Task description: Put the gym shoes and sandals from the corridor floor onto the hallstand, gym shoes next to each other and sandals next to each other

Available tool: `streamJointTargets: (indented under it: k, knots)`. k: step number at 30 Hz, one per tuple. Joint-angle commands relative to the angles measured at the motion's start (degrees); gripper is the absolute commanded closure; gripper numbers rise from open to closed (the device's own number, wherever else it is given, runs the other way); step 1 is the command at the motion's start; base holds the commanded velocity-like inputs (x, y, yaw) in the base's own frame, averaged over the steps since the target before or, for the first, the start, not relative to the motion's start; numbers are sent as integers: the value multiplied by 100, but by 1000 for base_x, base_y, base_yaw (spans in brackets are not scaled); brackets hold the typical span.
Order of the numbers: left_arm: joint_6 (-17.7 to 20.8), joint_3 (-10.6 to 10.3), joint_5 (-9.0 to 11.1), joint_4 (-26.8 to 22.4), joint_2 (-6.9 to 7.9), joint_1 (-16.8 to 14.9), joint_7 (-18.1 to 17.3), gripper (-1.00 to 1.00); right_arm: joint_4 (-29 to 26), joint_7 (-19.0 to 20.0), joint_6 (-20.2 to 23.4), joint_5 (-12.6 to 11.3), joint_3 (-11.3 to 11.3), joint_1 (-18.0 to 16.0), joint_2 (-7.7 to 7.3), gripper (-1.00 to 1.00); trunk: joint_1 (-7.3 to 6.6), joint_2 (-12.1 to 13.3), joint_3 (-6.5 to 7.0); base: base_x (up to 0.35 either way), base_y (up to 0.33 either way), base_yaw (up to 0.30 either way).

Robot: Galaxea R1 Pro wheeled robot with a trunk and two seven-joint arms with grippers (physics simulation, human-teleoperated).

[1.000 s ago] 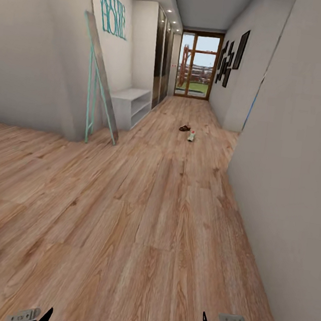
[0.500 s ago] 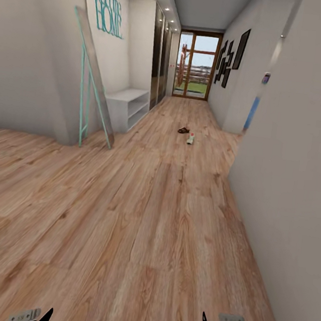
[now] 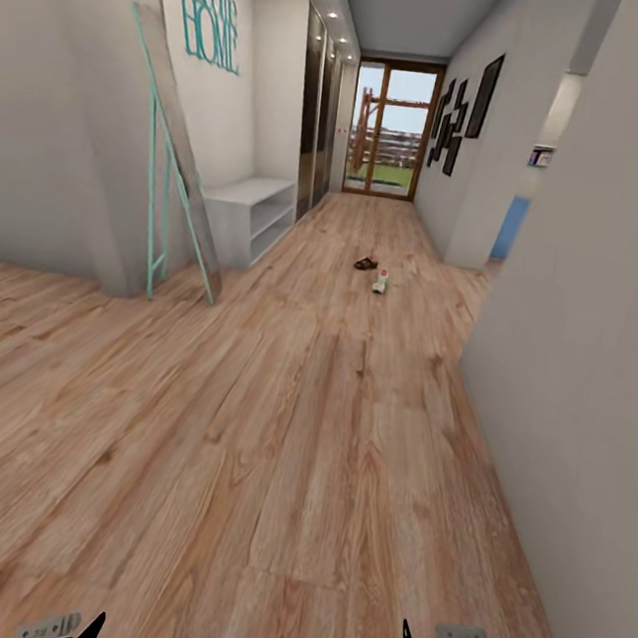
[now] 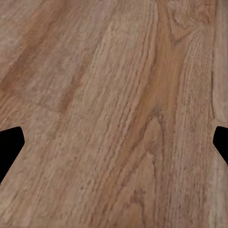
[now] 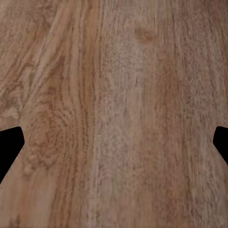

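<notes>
Wood-grain plank corridor floor (image 3: 324, 439) lies bare under the left gripper (image 4: 114, 142) and right gripper (image 5: 114, 142), both spread apart and empty for travel, since 1 dark-brown sandal (image 3: 366, 263) and 1 white sneaker (image 3: 380, 283) lie well ahead, near the pale 2-tier bench (image 3: 247, 212).

From the head view we look forward and down along the corridor floor (image 3: 314, 438) toward a glazed door (image 3: 390, 128) at the far end, with both arms' ends at the lower edge of the picture. In each wrist view we look straight down, close to the planks, past dark fingertips (image 4: 9, 147) and (image 5: 9, 147) at the picture's sides. All three views share the wood-grain floor just ahead of us.
</notes>
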Motion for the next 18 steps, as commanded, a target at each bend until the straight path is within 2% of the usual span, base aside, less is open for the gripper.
streamJointTargets:
  k: [1,18]
  knots:
    - [-32,47,-61,6,-3,-7,-30,-100,8,-35,-20,57,-29,-4,1,-100,2,-2,-5,338,0,0]
    - [-37,48,-55,8,-3,-7,-30,-100,13,-14,-11,71,-29,-4,2,-100,2,-2,114,338,0,-58]
